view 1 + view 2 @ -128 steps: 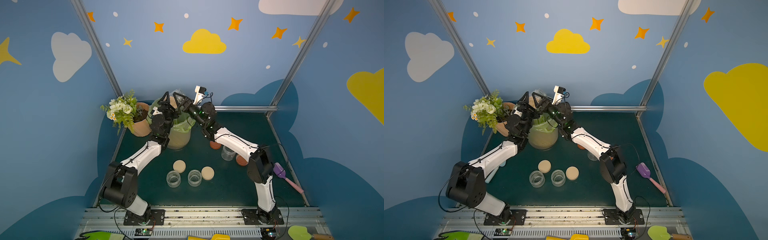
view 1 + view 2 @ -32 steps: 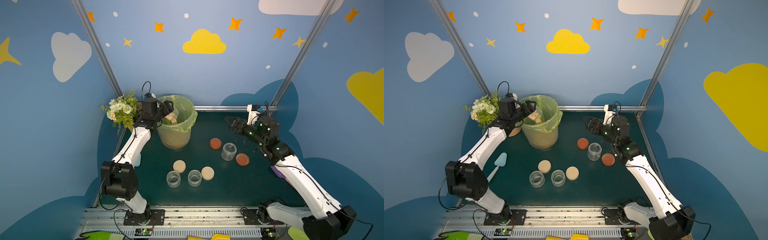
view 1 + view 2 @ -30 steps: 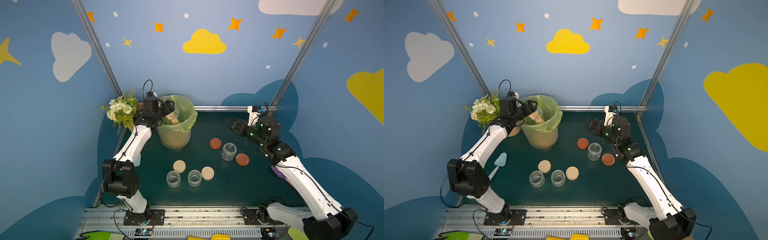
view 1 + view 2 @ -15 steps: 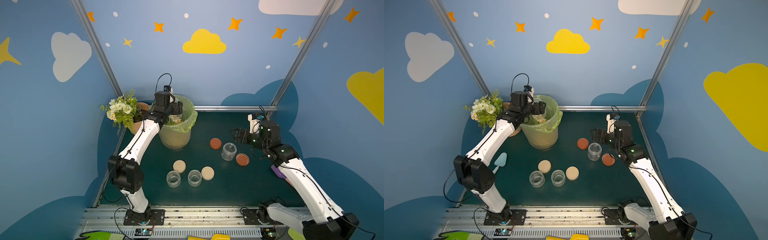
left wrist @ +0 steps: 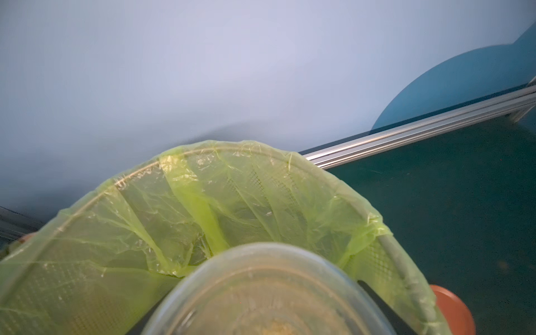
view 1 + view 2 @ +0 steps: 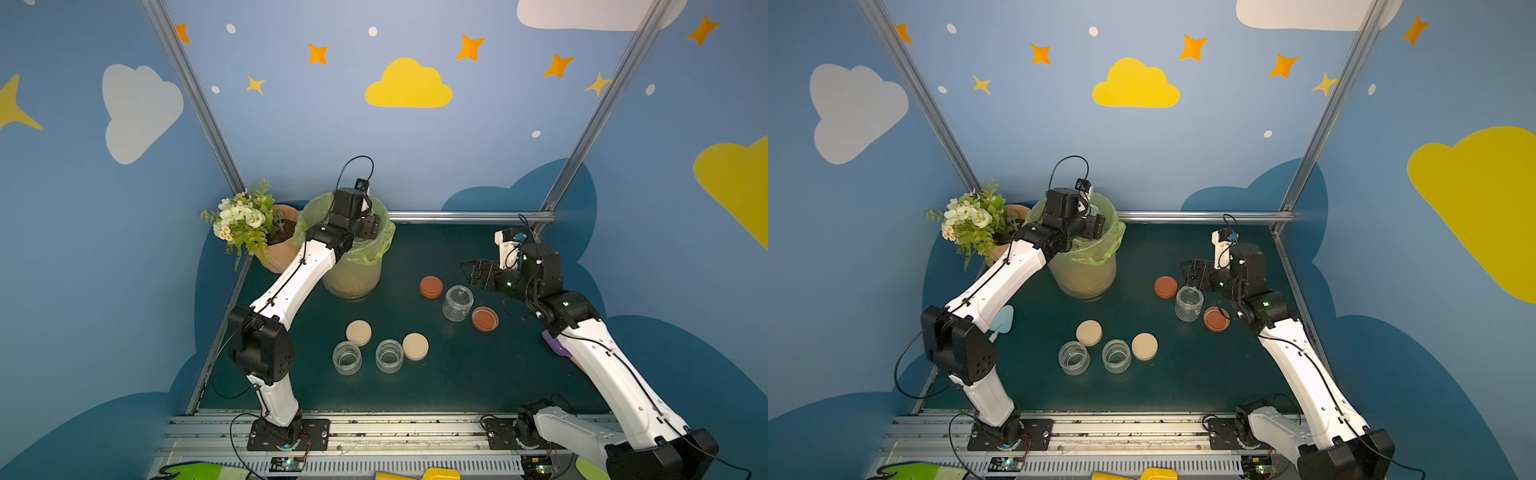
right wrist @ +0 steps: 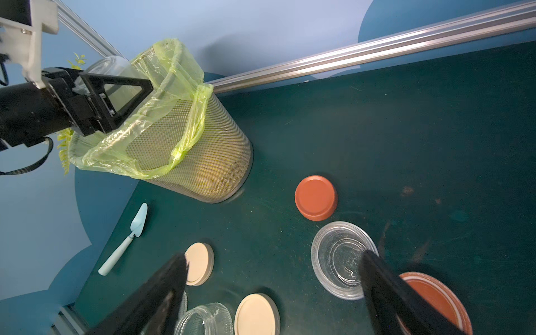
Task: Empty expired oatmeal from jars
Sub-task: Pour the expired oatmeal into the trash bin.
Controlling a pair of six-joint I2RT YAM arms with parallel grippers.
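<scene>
Now the left fingers (image 7: 145, 85) are clamped on a jar (image 5: 266, 290), holding it over the mouth of the bin (image 6: 353, 278) with the green bag (image 6: 384, 241), and pale oatmeal (image 5: 275, 329) shows through its glass. The right fingers (image 7: 168, 284) stand wide apart with nothing between them, above the surface (image 6: 457, 374) and near an empty jar (image 6: 457, 302), which stands between two rust-orange lids (image 6: 431, 286). Two other empty jars (image 6: 347, 357) stand side by side nearer the arm bases, each just beside a beige lid (image 6: 358, 332).
</scene>
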